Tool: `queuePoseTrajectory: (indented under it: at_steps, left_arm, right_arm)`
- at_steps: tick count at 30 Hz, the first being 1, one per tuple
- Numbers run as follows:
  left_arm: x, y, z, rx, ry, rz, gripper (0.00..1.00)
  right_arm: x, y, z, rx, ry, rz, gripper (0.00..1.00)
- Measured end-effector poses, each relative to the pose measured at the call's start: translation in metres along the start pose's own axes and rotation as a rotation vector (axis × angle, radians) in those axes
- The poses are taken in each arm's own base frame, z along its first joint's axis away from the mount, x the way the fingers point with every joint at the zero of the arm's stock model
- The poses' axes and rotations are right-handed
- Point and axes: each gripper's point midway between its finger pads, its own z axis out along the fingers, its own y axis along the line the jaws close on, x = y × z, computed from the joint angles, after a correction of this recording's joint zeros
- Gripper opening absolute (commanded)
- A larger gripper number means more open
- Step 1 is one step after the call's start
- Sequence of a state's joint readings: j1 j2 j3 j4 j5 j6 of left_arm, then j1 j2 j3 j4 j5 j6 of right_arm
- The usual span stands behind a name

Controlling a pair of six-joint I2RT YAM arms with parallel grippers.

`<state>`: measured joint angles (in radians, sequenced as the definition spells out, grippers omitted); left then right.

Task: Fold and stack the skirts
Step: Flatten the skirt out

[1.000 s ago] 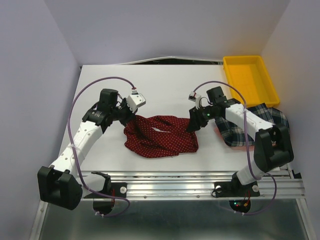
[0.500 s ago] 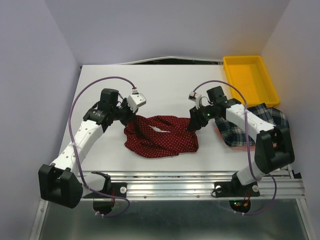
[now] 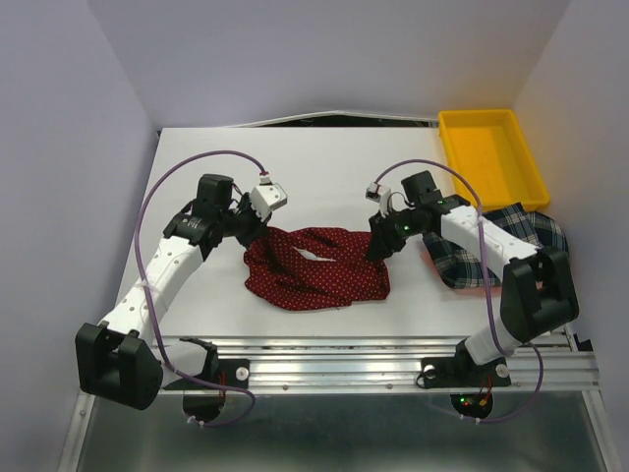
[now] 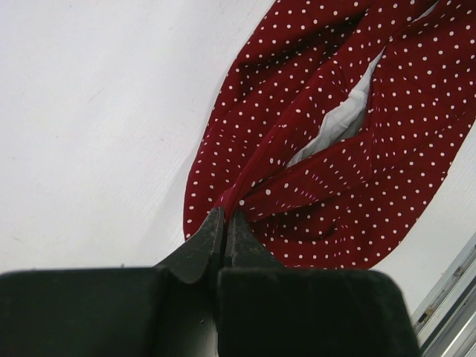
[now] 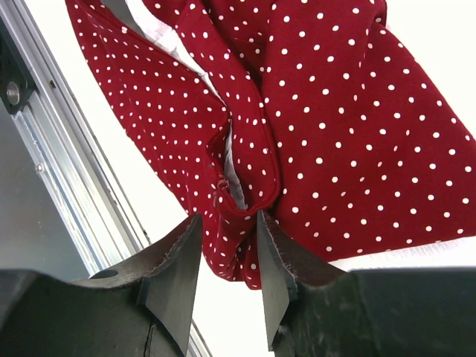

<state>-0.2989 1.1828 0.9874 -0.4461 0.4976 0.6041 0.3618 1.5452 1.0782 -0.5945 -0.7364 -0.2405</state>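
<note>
The dark red dotted skirt (image 3: pixel 316 267) lies crumpled in the middle of the table. My left gripper (image 3: pixel 254 234) is shut on its upper left edge; in the left wrist view the fingers (image 4: pixel 223 223) pinch a fold of the red skirt (image 4: pixel 342 149). My right gripper (image 3: pixel 376 248) is at the skirt's right edge. In the right wrist view it (image 5: pixel 229 232) is open, its jaws standing either side of a fold of the red skirt (image 5: pixel 297 111). The plaid skirt (image 3: pixel 496 246) lies bunched at the right, partly under the right arm.
A yellow plastic tray (image 3: pixel 491 155) stands at the back right. The table's front metal rail (image 3: pixel 373 354) runs along the near edge. White walls close in the left, back and right sides.
The right gripper has shifted slightly left and back at the red skirt's right edge. The left arm and the skirts look unchanged.
</note>
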Motion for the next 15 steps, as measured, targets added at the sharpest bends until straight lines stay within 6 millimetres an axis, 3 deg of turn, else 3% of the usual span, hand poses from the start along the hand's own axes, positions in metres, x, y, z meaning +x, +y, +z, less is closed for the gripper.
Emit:
queuePoseTrajectory:
  at_steps: [3, 8, 14, 15]
  left_arm:
    - [0.0, 0.0, 0.0, 0.0, 0.0, 0.0, 0.0]
    - [0.0, 0.0, 0.0, 0.0, 0.0, -0.001, 0.0]
    - [0.0, 0.0, 0.0, 0.0, 0.0, -0.003, 0.0]
    - [0.0, 0.0, 0.0, 0.0, 0.0, -0.004, 0.0]
  right_arm:
    - [0.001, 0.0, 0.001, 0.004, 0.003, -0.001, 0.52]
    - [0.003, -0.002, 0.005, 0.021, 0.02, -0.004, 0.55]
    - [0.01, -0.011, 0.013, 0.034, 0.047, 0.018, 0.31]
    - [0.01, -0.011, 0.013, 0.033, 0.049, 0.02, 0.2]
